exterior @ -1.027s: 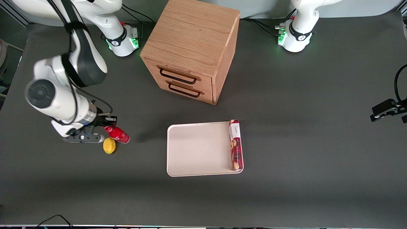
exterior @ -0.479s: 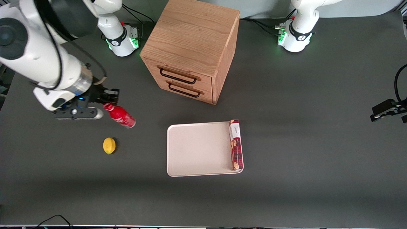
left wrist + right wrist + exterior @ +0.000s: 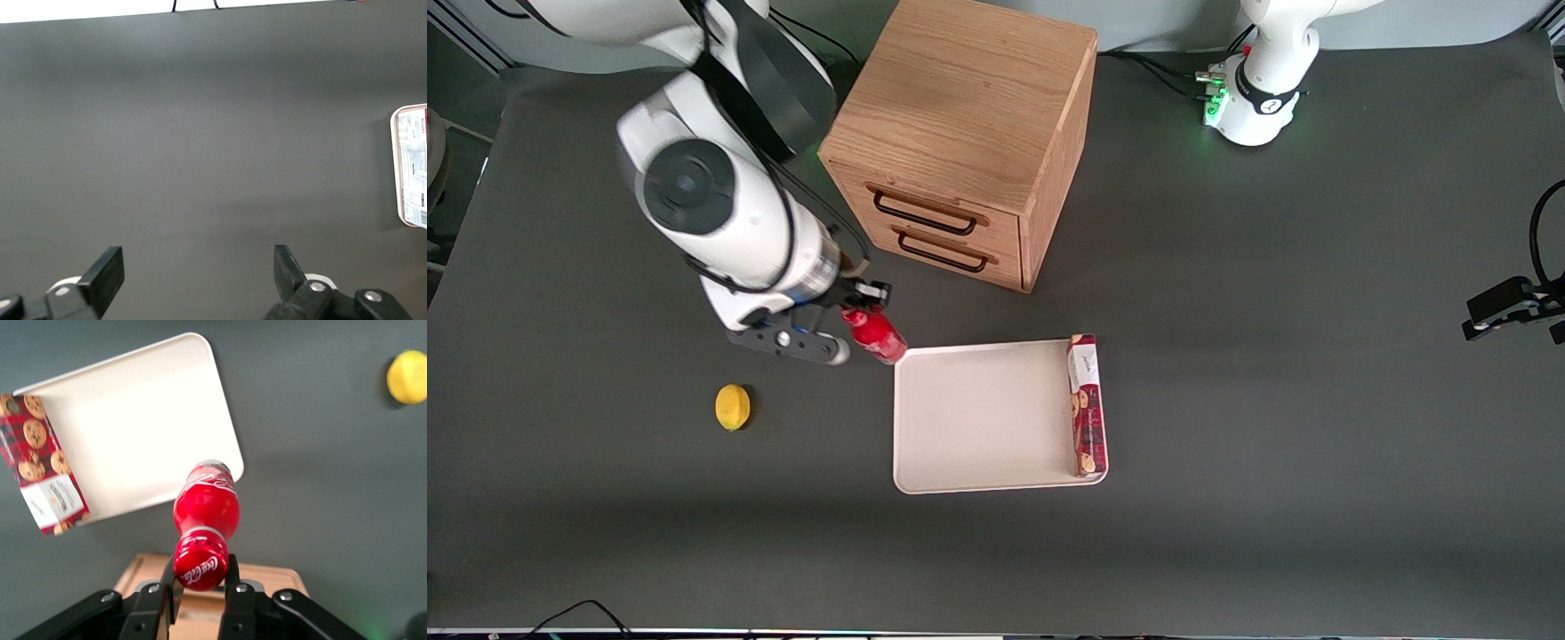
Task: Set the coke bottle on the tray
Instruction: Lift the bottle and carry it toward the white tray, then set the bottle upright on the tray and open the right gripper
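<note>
Table comes first, big and dark grey, and everything sits on it. Next in size is the wooden drawer box, farther from the front camera than the tray. It has two drawers with dark handles.

Then comes the tray, flat and cream-white with a low rim. A long red biscuit box lies in it along the edge toward the parked arm's end of the table. The rest of the tray is bare.

The gripper hangs in the air high above the tray's back left corner. Its jaws are pinching the coke bottle by the neck, just under the red cap. The bottle hangs down, up off the table, with its bottom over the tray's corner rim.

To do this step well, I think the arm should carry the bottle more toward the middle of the bare part, then go down slowly. If it lets go here, the bottle could hit the rim and tip or roll off. It should also stay away from the biscuit box.

Smallest is the yellow lemon. It sits on the table toward the working arm's end, well apart from the tray, so it is not in the way.
</note>
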Action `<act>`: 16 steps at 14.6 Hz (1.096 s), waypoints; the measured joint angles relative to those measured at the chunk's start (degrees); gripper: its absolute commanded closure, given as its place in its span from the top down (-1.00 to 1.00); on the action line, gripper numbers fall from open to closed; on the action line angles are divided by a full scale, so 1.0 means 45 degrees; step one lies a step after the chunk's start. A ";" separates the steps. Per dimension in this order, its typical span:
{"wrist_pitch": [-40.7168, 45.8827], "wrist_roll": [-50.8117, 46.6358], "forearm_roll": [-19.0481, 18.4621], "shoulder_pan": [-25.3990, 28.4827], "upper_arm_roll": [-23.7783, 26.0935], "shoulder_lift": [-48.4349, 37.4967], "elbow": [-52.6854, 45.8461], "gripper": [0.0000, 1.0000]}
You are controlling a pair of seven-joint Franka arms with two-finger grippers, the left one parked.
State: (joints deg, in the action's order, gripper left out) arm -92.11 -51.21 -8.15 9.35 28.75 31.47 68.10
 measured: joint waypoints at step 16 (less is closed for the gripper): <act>-0.3028 -0.1589 -0.2298 0.0083 0.0699 0.2975 0.0106 1.00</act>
State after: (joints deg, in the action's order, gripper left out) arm -105.73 -58.37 -18.49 9.73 31.90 44.86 68.57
